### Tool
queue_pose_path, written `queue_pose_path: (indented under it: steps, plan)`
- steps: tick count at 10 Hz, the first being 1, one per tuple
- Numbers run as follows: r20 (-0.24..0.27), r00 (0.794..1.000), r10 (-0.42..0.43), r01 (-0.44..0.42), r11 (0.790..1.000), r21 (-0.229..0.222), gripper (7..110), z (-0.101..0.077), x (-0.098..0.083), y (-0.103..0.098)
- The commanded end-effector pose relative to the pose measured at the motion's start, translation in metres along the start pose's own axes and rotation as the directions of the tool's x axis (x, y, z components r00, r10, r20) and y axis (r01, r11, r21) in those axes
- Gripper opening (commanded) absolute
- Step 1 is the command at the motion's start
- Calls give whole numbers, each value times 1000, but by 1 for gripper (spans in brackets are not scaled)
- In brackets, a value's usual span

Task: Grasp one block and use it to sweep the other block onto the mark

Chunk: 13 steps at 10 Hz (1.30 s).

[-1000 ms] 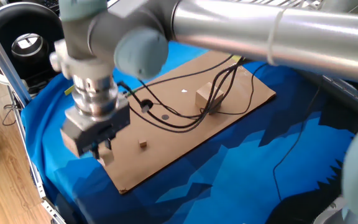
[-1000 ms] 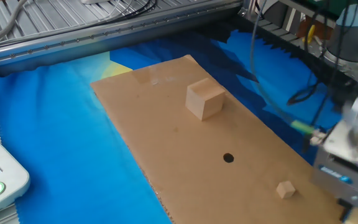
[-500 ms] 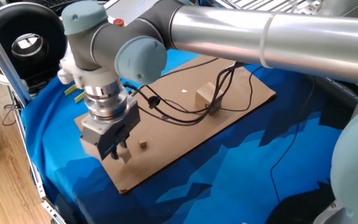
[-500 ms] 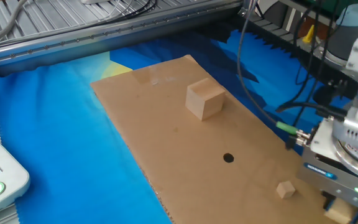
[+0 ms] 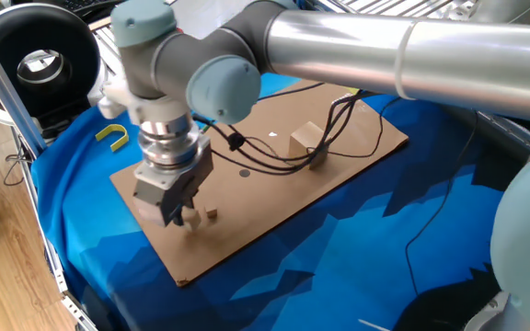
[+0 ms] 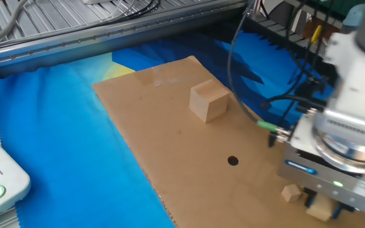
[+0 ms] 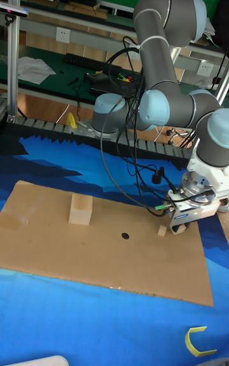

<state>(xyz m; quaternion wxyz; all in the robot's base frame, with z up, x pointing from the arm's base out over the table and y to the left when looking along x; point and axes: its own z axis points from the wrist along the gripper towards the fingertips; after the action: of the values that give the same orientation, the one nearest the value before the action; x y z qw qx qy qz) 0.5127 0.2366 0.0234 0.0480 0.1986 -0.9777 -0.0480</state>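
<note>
My gripper point(image 5: 182, 216) is shut on the mid-sized pale block point(image 6: 319, 207), held low over the near end of the cardboard sheet point(image 5: 274, 198). The tiniest light-brown cube point(image 5: 211, 214) lies just beside the held block, a small gap apart in the other fixed view point(image 6: 290, 192). Farther along the sheet sits the round dark mark point(image 5: 244, 172), which also shows in the other fixed view point(image 6: 233, 161) and in the tall fixed view point(image 7: 125, 236). In the tall view the gripper point(image 7: 177, 229) stands right of the tiny cube point(image 7: 162, 230).
A big tan cube point(image 5: 304, 140) stands past the mark, beside a white printed patch point(image 5: 272, 135). Black cables point(image 5: 283, 161) trail over the sheet from the wrist. A yellow hook point(image 5: 113, 136) lies on the blue cloth. The long arm link spans overhead.
The gripper has carried the pale block from the sheet's near corner toward the tiny cube, ending right beside it. The tiny cube and the big cube have not moved.
</note>
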Motion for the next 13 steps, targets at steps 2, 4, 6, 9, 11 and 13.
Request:
queue_pose_path:
  steps: [2, 4, 6, 9, 11, 13]
  plan:
    - [-27, 999, -29, 28, 999, -44, 7, 1, 14, -9]
    - [-27, 999, -27, 26, 999, -40, 7, 0, 14, -9]
    - [-24, 999, -26, 25, 999, -29, 7, -3, 12, -12]
    - [-23, 999, -28, 28, 999, 22, 7, -6, 11, -24]
    - [-33, 999, -30, 31, 998, 50, 7, -7, 13, -31]
    - [-35, 999, -30, 31, 998, 46, 7, -7, 13, -29]
